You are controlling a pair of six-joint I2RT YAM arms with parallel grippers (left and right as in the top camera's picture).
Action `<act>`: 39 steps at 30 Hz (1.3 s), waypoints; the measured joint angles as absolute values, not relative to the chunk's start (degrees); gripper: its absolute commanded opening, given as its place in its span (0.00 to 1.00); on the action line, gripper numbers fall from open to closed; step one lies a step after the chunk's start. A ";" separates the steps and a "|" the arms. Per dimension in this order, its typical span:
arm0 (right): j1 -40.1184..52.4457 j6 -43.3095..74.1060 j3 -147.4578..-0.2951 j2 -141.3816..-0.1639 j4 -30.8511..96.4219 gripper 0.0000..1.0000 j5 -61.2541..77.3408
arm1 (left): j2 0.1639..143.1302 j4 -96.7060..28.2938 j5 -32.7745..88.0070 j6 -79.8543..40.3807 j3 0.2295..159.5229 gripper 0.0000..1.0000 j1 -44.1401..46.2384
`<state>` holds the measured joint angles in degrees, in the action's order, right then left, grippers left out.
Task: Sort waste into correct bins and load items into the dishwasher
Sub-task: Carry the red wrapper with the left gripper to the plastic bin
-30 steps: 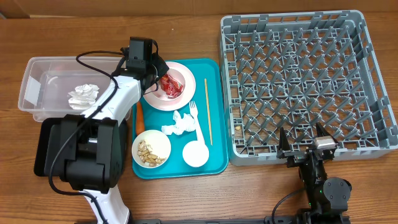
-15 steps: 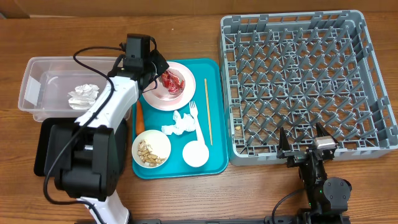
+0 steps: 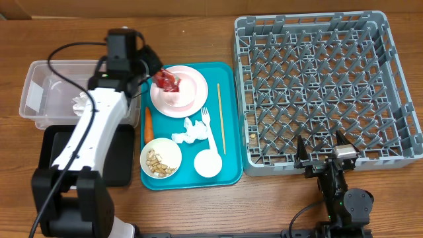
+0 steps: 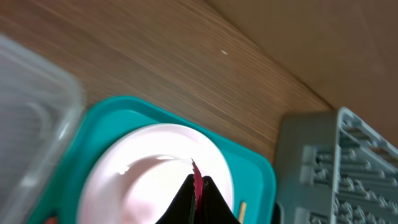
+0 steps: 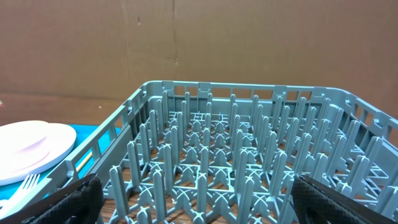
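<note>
My left gripper [image 3: 159, 75] is shut on the red crinkled snack wrapper [image 3: 168, 82], which hangs over the left rim of the pink plate [image 3: 182, 94]. In the left wrist view a thin red edge of the wrapper [image 4: 198, 184] shows between the closed black fingers, above the plate [image 4: 143, 177]. The clear tub [image 3: 41, 84] lies to the left and holds a crumpled napkin [image 3: 82, 100]. My right gripper [image 3: 320, 151] stands open at the near edge of the grey dish rack [image 3: 317, 79], with only rack pegs [image 5: 211, 155] between its fingers.
The teal tray [image 3: 227, 173] carries a carrot [image 3: 149, 123], a napkin [image 3: 190, 131], a white fork [image 3: 207, 124], a chopstick [image 3: 221, 118], a bowl of food scraps [image 3: 160, 158] and a small white cup [image 3: 208, 163]. The black tray [image 3: 47, 158] lies under my left arm.
My left gripper closed on the wrapper, lifted it off the plate's middle and swung left with it toward the clear tub. The right arm has not moved.
</note>
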<state>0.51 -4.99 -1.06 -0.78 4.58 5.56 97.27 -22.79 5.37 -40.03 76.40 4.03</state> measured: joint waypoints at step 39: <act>0.54 -5.02 -1.06 -0.73 4.56 1.00 5.61 | 102.10 -32.10 -1.83 -50.98 76.31 0.04 -16.84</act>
